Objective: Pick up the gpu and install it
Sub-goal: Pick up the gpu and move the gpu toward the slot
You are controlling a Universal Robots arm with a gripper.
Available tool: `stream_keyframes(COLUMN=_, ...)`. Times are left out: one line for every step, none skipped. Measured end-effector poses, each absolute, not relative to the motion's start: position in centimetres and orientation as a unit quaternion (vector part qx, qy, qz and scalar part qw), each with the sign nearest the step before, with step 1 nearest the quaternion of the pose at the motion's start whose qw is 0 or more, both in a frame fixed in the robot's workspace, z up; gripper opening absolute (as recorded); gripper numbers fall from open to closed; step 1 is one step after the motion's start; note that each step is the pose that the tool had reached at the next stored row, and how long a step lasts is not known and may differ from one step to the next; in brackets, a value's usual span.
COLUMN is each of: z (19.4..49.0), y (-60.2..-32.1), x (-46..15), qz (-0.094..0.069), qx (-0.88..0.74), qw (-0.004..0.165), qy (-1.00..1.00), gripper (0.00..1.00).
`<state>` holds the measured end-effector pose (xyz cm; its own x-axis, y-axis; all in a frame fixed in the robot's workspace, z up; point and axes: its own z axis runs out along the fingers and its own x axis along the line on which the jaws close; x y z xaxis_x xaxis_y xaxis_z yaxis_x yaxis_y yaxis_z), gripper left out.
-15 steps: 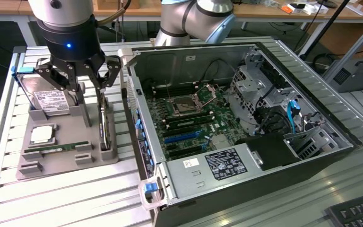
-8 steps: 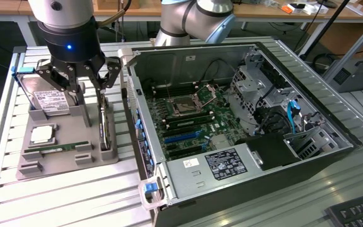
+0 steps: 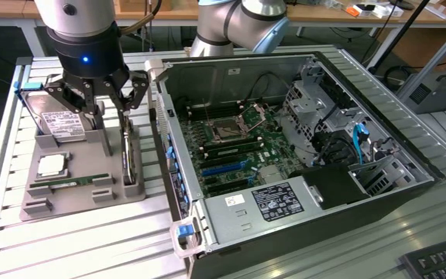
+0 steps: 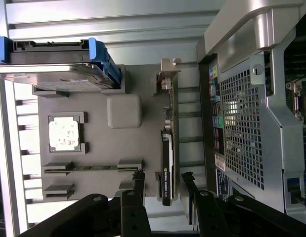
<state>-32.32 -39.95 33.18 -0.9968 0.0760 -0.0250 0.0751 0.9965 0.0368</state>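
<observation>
None of the job is finished, as far as I can see. My gripper (image 3: 113, 123) hangs over the grey tray (image 3: 76, 203) on the exterior view's left. Its jaws are only partly open, with nothing held between them.

The gpu (image 3: 129, 156) stands on its long edge in a slot along the tray's right side, the side nearest the computer case (image 3: 231, 70). In the wrist view my fingertips (image 4: 139, 178) sit one on each side of the card's near end. They are close to it but, as far as I can tell, not touching it. I judge that I am lined up for the grab and have not made it: the card is not gripped and not lifted.

The other parts lie in their own places on the tray, to the left of the card. The hard drive (image 3: 60, 123) is at the far end, the processor (image 3: 53, 165) in the middle, and the memory stick (image 3: 69, 182) nearer. I am not touching any of them.

Installing has not begun either. The case lies on its side on the slatted table (image 3: 91, 247), open towards the camera, with the motherboard (image 3: 234, 148) in plain sight. The blue slots (image 3: 221, 167) sit towards the board's near left. The gpu is outside the case, and the case's left wall stands between it and those slots. So the grip, the lift, the carry into the case and the seating are all left to do.
</observation>
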Motion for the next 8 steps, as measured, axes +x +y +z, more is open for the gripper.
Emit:
stream_keyframes(z=33.16, y=-39.95, x=-32.32, qz=0.018, qx=0.038, qw=0.013, qy=0.999, gripper=0.42)
stream_keyframes(z=33.14, y=-39.95, x=-32.32, qz=0.018, qx=0.038, qw=0.013, qy=0.999, gripper=0.42)
stream_keyframes(z=33.13, y=-39.95, x=-32.32, qz=0.018, qx=0.038, qw=0.013, qy=0.999, gripper=0.42)
stream_keyframes(z=33.10, y=-39.95, x=-32.32, qz=0.018, qx=0.038, qw=0.013, qy=0.999, gripper=0.42)
stream_keyframes(z=33.08, y=-39.95, x=-32.32, qz=0.018, qx=0.038, qw=0.013, qy=0.999, gripper=0.42)
stream_keyframes(z=33.06, y=-39.95, x=-32.32, qz=0.018, qx=0.038, qw=0.013, qy=0.999, gripper=0.42)
stream_keyframes(z=33.05, y=-39.95, x=-32.32, qz=0.018, qx=0.038, qw=0.013, qy=0.999, gripper=0.42)
stream_keyframes(z=33.03, y=-39.94, x=-32.32, qz=0.018, qx=0.038, qw=0.013, qy=0.999, gripper=0.42)
